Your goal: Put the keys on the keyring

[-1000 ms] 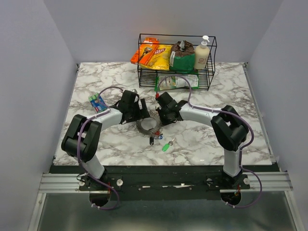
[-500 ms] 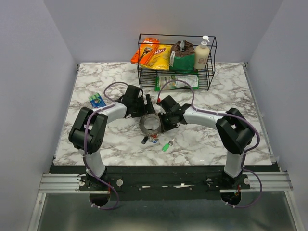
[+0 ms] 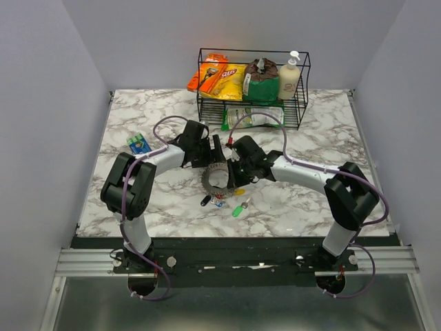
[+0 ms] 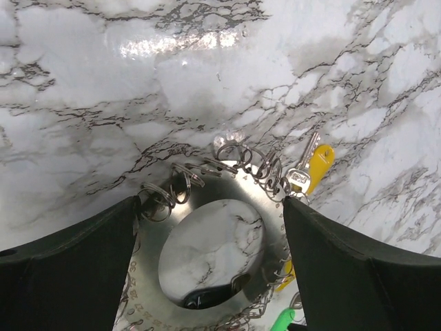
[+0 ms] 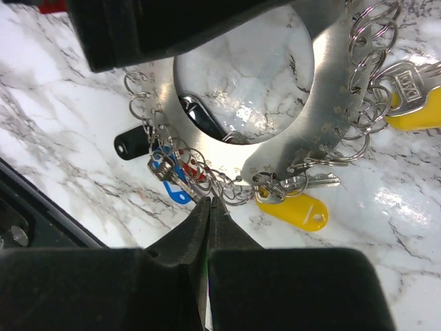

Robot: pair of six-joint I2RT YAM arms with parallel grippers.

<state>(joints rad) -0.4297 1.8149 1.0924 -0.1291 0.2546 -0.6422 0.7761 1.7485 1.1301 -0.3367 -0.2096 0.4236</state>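
Note:
The keyring (image 3: 214,178) is a silvery metal disc with a big hole and many small wire rings round its rim. My left gripper (image 3: 211,158) has a finger against each side of it (image 4: 210,203), and it sits a little above the marble. Yellow (image 5: 296,210), blue (image 5: 173,187), red (image 5: 193,169) and black (image 5: 131,145) keys hang from its rim rings. A green key (image 3: 238,210) lies loose on the table. My right gripper (image 5: 210,201) is shut, its tips at the thin rings on the near rim (image 3: 233,182).
A black wire rack (image 3: 253,86) with chip bags, a green pouch and a soap bottle stands at the back. A blue-green packet (image 3: 139,144) lies at the left. Both arms cross the middle of the marble table (image 3: 324,138).
My left gripper has shifted a little to the right and away. The hanging black key has swung left. The green key has not moved.

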